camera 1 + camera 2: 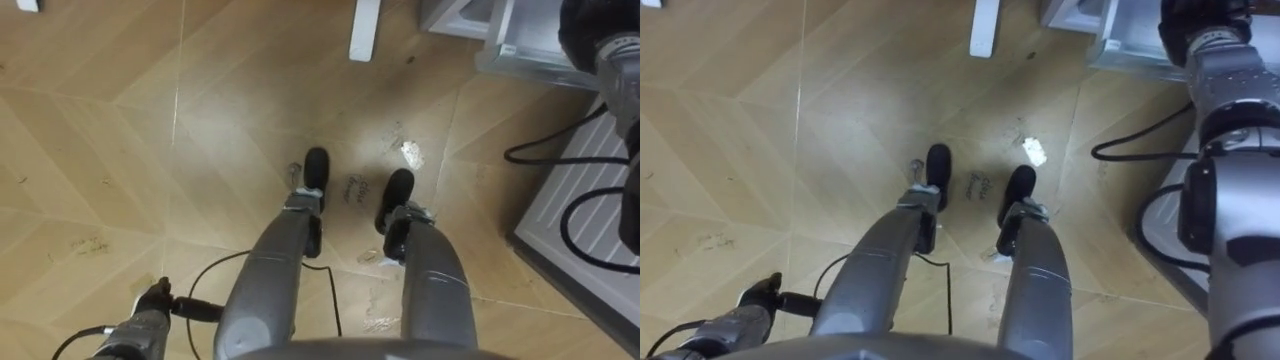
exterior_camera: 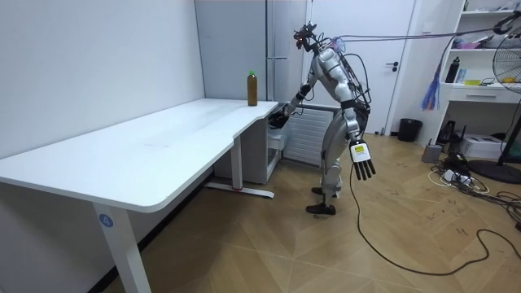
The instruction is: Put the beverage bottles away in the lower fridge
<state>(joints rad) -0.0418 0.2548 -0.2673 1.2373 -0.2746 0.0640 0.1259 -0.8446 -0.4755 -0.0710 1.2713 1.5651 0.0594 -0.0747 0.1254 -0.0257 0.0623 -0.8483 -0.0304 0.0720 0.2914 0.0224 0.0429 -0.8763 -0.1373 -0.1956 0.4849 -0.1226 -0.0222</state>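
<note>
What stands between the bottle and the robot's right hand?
Nothing visible: the bottle stands alone on the desk corner, and the right hand is just past that edge, lower down.

White table (image 2: 163, 138) against wall; brown bottle (image 2: 252, 88) with green cap stands upright near its far end.

One drink in sight: a dark brown bottle (image 2: 252, 88) with a green cap, standing upright on the far corner of the white desk (image 2: 163, 146). Just behind it rises the tall grey fridge (image 2: 281, 37), whose lower section looks open, though that's hard to tell.
</note>
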